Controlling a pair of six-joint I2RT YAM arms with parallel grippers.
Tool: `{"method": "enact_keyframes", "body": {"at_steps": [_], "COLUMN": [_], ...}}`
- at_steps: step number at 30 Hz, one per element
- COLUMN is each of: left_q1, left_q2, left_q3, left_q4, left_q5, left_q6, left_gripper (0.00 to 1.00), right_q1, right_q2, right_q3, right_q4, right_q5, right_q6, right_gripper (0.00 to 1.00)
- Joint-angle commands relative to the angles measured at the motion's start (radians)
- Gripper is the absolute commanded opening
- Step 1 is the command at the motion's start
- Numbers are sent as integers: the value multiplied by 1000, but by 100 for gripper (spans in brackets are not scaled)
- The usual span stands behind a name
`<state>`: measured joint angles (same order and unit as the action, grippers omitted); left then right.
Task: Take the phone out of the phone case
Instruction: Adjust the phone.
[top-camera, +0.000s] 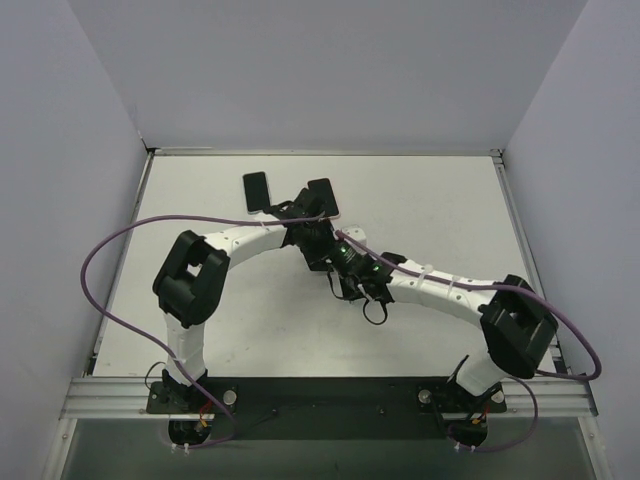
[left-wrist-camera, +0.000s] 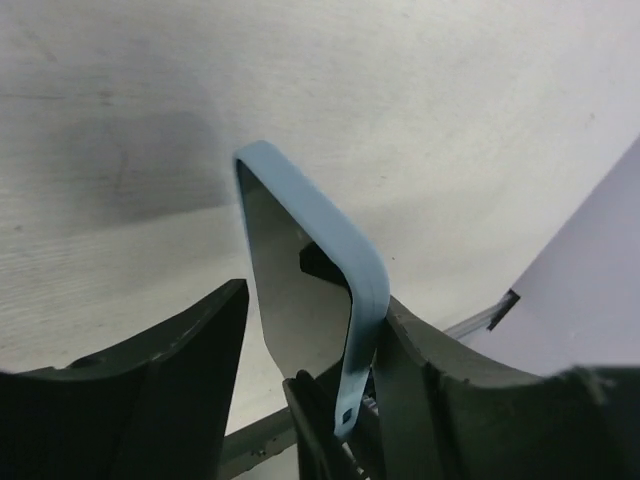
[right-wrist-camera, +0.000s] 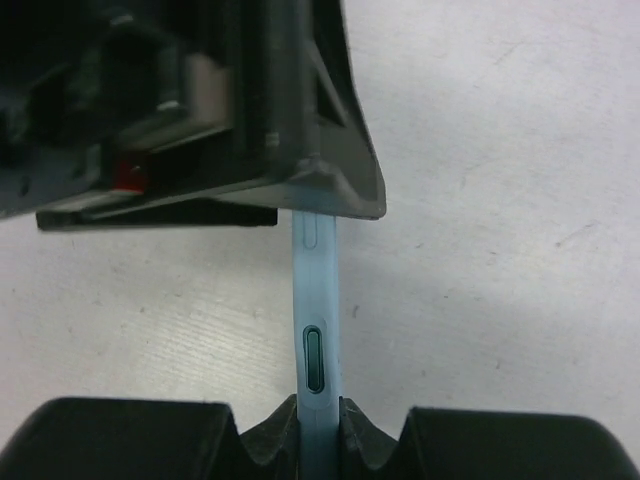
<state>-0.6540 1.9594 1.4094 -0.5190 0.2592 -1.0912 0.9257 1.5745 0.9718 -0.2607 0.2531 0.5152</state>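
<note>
My right gripper (right-wrist-camera: 318, 410) is shut on the long edge of the light blue phone case (right-wrist-camera: 316, 300), its side button facing the camera. In the left wrist view the case (left-wrist-camera: 320, 215) stands between the fingers of my left gripper (left-wrist-camera: 315, 300), which is open. The case's rim leans on the right finger and the left finger stands apart from it. Its inside looks bare, with a dark camera cut-out. A dark flat slab that looks like the phone (top-camera: 257, 192) lies on the table at the back left. Both grippers (top-camera: 300, 213) (top-camera: 322, 238) meet mid-table at the case (top-camera: 322, 200).
The white table (top-camera: 430, 200) is walled at the back and both sides. Purple cables (top-camera: 100, 290) loop from both arms over the table. The left gripper's body (right-wrist-camera: 250, 120) hangs close above the case in the right wrist view.
</note>
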Motion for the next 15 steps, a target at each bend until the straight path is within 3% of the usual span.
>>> {"method": "enact_keyframes", "body": {"at_steps": [1,7,15], "left_q1": [11,53,149], "left_q2": [-77,-135,-313], "left_q3": [34,-1,-209], "left_q4": [104,230,438], "left_q5": [145,204,147], "left_q6": [8,22,20], "left_gripper": [63,70,71], "right_q1": [-83,-169,-326], "right_q2": [-120,-182,-286], "right_q3": [-33,-50,-90], "right_q4": [17,47,121], "right_q5": [-49,-184,-389], "right_q6": [89,82,108], "right_gripper": [0,0,0]}}
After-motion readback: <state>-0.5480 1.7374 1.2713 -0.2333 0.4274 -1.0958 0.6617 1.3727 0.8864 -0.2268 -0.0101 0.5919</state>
